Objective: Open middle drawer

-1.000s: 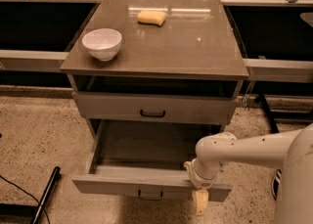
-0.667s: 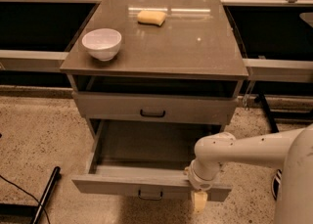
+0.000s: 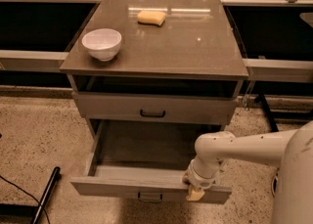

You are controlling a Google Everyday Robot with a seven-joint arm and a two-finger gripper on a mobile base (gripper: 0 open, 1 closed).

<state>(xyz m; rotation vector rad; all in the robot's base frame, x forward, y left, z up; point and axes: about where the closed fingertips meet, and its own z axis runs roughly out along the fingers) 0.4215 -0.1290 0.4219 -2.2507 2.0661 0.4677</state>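
At the bottom right, reaching in on a white arm (image 3: 244, 147) and resting the pincer (image 3: 195, 193) over the top edge of the middle drawer (image 3: 122, 189), right at the front's right end and touching it. Keeping the pincer partly open and gripping that edge. Finding the middle drawer standing well out from the cabinet, showing its bare grey inside up and left of the pincer and carrying its small dark handle (image 3: 149, 198) to the pincer's left. Seeing above the pincer, farther back, an upper drawer (image 3: 195, 110) sitting flush, and over that the counter (image 3: 195, 47). Holding up a white bowl (image 3: 101, 43) far up and left of the pincer, well apart from a yellow sponge (image 3: 151, 17) lying farther back still.
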